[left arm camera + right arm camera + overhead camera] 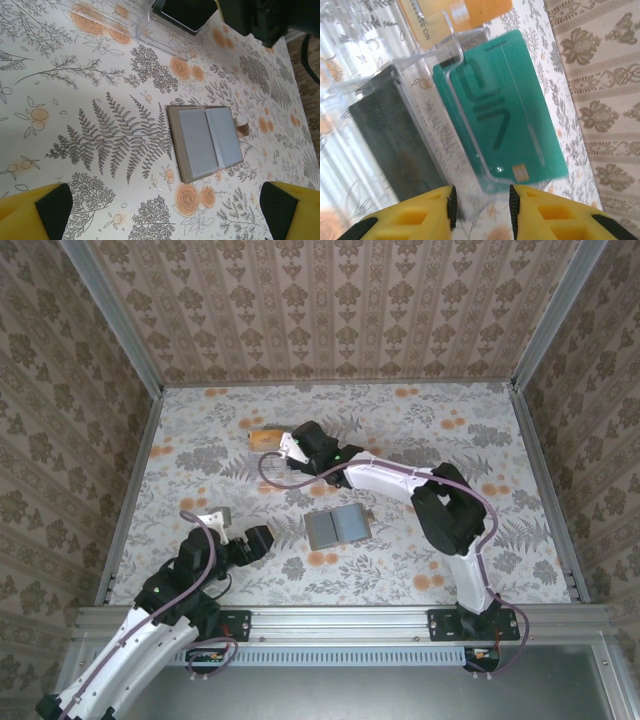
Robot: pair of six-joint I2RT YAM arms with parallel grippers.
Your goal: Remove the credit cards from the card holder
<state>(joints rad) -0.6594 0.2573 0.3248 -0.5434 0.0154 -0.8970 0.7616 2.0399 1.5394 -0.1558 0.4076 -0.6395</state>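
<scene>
The card holder lies open and flat on the floral table, its grey inner panels facing up. My left gripper hovers just left of it, open wide, with nothing between its fingertips. At the back, a teal-green credit card stands in a clear acrylic stand, alongside an orange card and a dark card. My right gripper sits just off the teal card's chip corner, jaws parted and holding nothing. From above, the right gripper is beside the orange card.
The table is walled on three sides with patterned panels. The right arm stretches across the table behind the card holder. Part of the acrylic stand and the right arm's dark body lie beyond the card holder in the left wrist view.
</scene>
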